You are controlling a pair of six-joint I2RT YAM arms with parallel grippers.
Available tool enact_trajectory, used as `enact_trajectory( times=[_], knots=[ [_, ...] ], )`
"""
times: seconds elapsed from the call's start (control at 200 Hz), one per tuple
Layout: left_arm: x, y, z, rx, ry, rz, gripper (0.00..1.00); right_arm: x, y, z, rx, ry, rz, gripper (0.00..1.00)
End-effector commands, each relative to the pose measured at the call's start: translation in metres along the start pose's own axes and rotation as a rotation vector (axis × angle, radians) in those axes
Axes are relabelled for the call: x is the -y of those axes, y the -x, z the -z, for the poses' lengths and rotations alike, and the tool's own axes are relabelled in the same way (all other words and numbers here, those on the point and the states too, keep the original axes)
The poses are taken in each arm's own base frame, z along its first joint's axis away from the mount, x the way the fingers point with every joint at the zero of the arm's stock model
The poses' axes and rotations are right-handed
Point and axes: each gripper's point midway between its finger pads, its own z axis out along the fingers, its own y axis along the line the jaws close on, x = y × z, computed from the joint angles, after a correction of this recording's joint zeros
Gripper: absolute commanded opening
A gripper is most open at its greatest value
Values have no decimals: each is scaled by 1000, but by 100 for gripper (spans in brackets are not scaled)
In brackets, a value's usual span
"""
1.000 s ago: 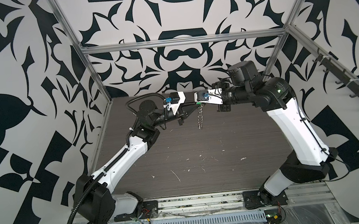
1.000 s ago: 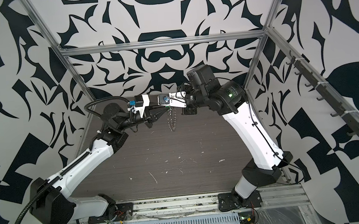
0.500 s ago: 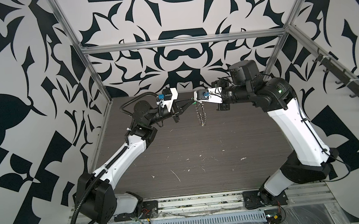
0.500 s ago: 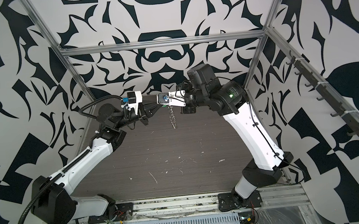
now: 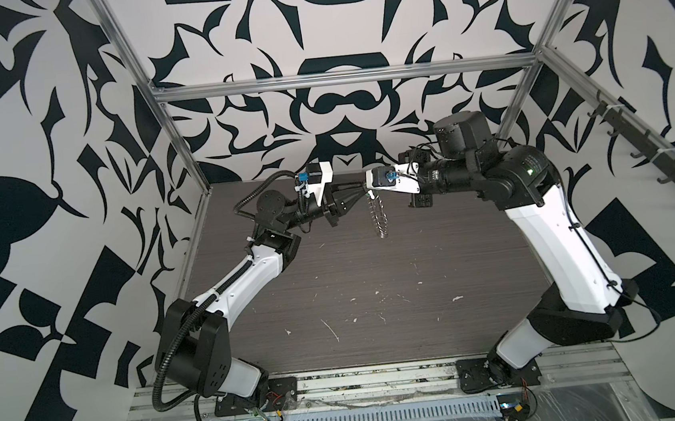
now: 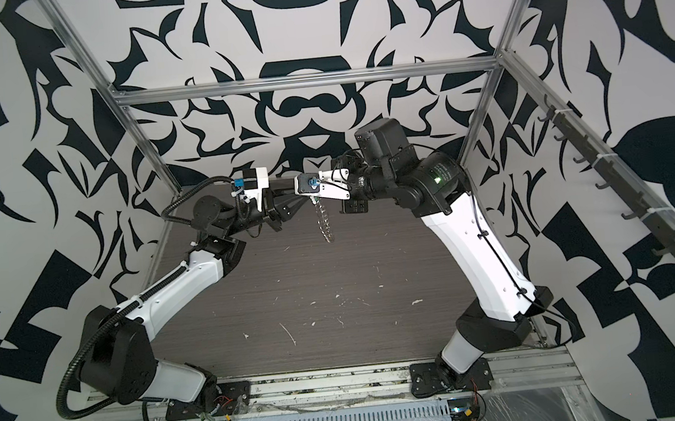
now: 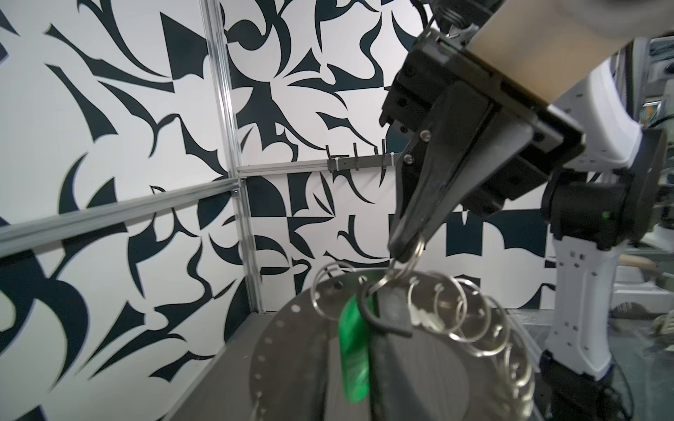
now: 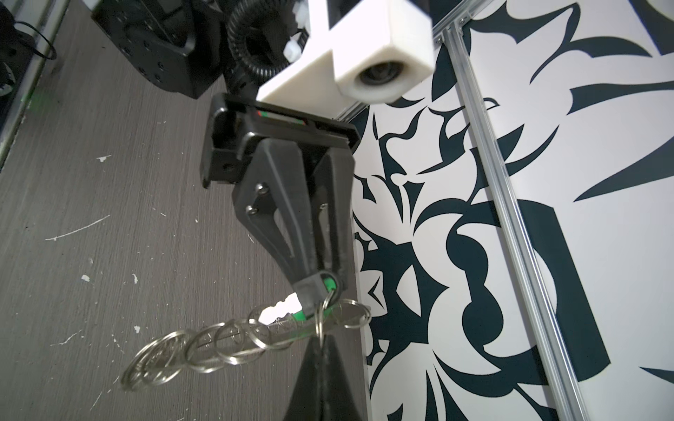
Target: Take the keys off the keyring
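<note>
**A:** Is the key off?

**B:** Not yet. The key with the green tag [image 7: 352, 348] hangs against the flat keyring [image 7: 288, 346], threaded on a small loop [image 7: 414, 255] at its upper rim.

**A:** What carries it all?

**B:** The right gripper [image 7: 403, 251], jaws pressed tight on that small loop. In both top views the keyring dangles edge-on beneath it, well above the table [image 5: 377, 299].

**A:** And the left gripper?

**B:** In the right wrist view the left gripper [image 8: 319, 288] sits at the tag, fingers narrow, with green showing between the tips. Whether they pinch the tag or merely flank it, I cannot tell.

**A:** So what remains?

**B:** Nearly everything, by my reckoning. The key has to be worked round and off its loop, then set down. Nothing is free of the keyring so far.
</note>
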Motion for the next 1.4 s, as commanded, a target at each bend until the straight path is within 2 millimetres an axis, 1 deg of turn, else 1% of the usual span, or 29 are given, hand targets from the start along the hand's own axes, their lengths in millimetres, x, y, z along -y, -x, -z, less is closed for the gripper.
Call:
enact_trajectory(
  times=[0.0,0.14,0.25,0.395,0.5,0.6,0.775,0.88,1.16,1.395],
  knots=[
    [0,11,10,18,8,7,42,16,29,33,105,-92,26,0],
    [1,14,22,5,11,15,48,20,29,33,121,-101,21,0],
    [4,20,28,6,14,-7,47,20,32,31,145,-92,11,0],
    [15,38,26,9,-33,-54,45,23,34,30,189,-89,-14,0],
    [22,51,21,-20,-68,-96,40,23,38,28,236,-80,-35,0],
    [27,57,17,-65,-79,-140,40,21,38,24,245,-63,-44,0],
    [39,62,11,-143,-103,-184,41,18,40,18,278,-39,-67,0],
    [42,63,9,-171,-114,-184,41,18,42,16,295,-33,-69,0],
    [41,57,9,-244,-117,-171,41,15,45,14,324,-11,-77,0],
    [40,58,7,-252,-109,-189,42,10,47,14,335,21,-84,0]
  ],
)
